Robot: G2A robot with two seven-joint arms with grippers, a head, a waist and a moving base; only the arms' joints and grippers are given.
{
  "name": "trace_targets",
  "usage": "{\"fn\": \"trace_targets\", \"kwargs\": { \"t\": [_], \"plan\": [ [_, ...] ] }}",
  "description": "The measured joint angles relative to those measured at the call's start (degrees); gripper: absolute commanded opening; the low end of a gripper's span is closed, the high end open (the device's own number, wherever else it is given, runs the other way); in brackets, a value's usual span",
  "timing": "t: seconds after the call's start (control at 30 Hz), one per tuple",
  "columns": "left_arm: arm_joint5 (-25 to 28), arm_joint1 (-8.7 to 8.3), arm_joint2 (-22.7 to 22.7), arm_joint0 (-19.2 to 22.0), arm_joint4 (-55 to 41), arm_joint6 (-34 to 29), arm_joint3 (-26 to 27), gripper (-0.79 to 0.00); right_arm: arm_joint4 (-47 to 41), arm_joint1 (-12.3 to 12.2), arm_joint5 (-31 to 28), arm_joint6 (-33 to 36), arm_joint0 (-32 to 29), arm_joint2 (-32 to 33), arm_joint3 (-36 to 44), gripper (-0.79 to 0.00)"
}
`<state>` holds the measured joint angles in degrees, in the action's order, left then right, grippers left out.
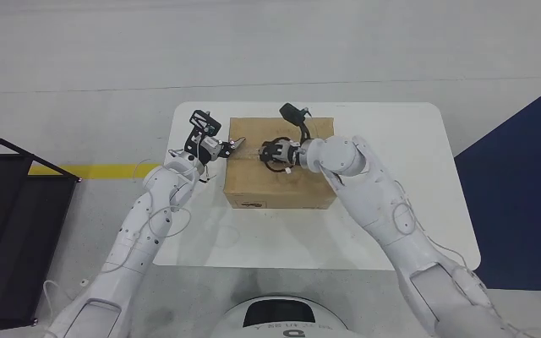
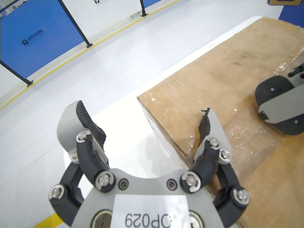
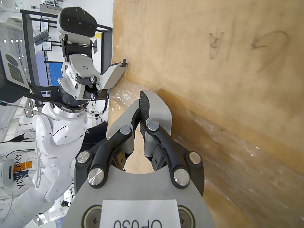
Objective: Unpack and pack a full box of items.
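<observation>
A closed brown cardboard box (image 1: 279, 177) stands on the white table (image 1: 389, 135), its top seam covered with clear tape. My left gripper (image 1: 220, 133) is open at the box's left top edge. One finger (image 3: 114, 72) touches that edge by the tape end, the other stands off above the table. In the left wrist view the open gripper (image 2: 143, 109) straddles the box corner (image 2: 147, 103). My right gripper (image 1: 270, 154) is shut just above the taped seam near the middle of the lid (image 3: 201, 60). Nothing shows between its pads (image 3: 142, 105).
The table has bare surface to the right of the box and in front of it (image 1: 279, 237). A black rack (image 1: 25, 228) stands on the floor to the left. Blue partition panels (image 2: 35, 39) line the room behind.
</observation>
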<state>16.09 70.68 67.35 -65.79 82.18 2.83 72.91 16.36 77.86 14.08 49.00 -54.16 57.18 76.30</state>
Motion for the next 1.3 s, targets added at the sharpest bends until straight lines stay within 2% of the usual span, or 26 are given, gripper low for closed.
{"fn": "trace_targets", "kwargs": {
  "t": [0.23, 0.63, 1.03, 1.3],
  "plan": [
    [0.00, 0.00, 0.00, 0.00, 0.00, 0.00, 0.00, 0.000, 1.60, -2.00, 3.29, 1.25, -5.01, 6.00, 5.14, -0.785],
    [0.00, 0.00, 0.00, 0.00, 0.00, 0.00, 0.00, 0.000, 1.14, -4.83, 3.88, 0.81, -14.70, 16.99, 13.57, -0.785],
    [0.00, 0.00, 0.00, 0.00, 0.00, 0.00, 0.00, 0.000, -2.82, -6.36, 5.28, -3.51, -22.17, 26.38, 18.19, -0.785],
    [0.00, 0.00, 0.00, 0.00, 0.00, 0.00, 0.00, 0.000, -6.65, -7.06, 3.82, -5.96, -26.74, 31.85, 20.80, -0.785]
  ]
}}
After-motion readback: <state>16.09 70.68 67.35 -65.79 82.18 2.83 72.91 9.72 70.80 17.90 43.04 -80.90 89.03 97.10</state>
